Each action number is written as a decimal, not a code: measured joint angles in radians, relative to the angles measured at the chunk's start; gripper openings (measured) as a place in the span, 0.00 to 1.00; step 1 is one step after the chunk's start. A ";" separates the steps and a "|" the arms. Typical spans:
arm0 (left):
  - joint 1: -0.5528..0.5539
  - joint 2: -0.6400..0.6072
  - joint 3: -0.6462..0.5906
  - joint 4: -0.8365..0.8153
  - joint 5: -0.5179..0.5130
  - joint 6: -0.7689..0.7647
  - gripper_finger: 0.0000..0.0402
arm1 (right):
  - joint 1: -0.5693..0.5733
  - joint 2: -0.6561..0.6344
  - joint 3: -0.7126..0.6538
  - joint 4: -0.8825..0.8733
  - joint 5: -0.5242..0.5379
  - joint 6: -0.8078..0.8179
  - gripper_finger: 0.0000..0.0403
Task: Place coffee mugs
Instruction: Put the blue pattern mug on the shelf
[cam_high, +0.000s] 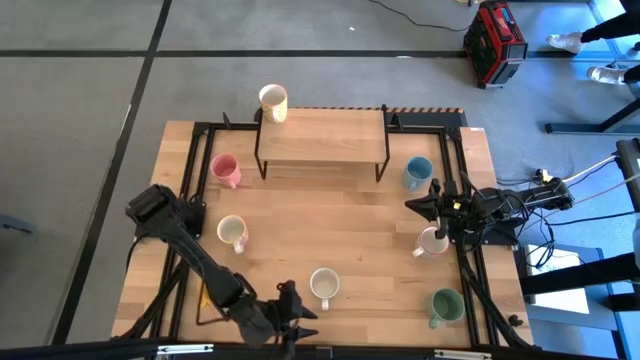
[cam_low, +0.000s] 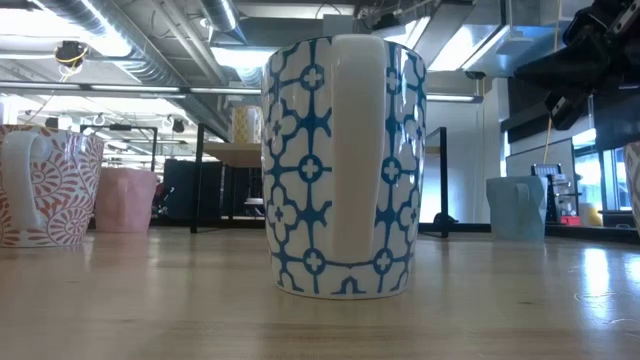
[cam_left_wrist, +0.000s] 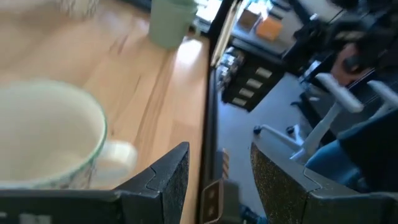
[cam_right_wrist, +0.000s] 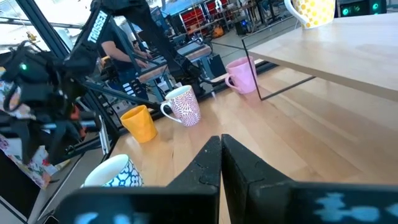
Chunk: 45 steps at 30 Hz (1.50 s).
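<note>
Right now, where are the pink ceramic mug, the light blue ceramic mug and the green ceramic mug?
pink ceramic mug (cam_high: 224, 168), high view, its open top.
light blue ceramic mug (cam_high: 417, 171), high view, its rim.
green ceramic mug (cam_high: 445, 304), high view, its opening.

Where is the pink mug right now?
In the high view the pink mug stands on the table's left side, just left of the wooden shelf, with a white patterned mug nearest in front of it.

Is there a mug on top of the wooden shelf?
Yes, in the high view one cream mug stands on the left end of the shelf.
</note>
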 joint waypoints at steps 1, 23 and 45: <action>-0.001 0.015 0.000 -0.004 0.000 -0.007 0.41 | 0.000 0.000 0.000 -0.003 0.000 0.000 0.01; 0.052 0.180 -0.002 -0.008 -0.099 -0.060 0.41 | 0.000 0.000 0.000 -0.017 -0.023 -0.001 0.01; 0.099 0.273 -0.002 0.206 -0.296 -0.006 0.41 | 0.000 0.000 0.000 -0.018 -0.052 -0.001 0.01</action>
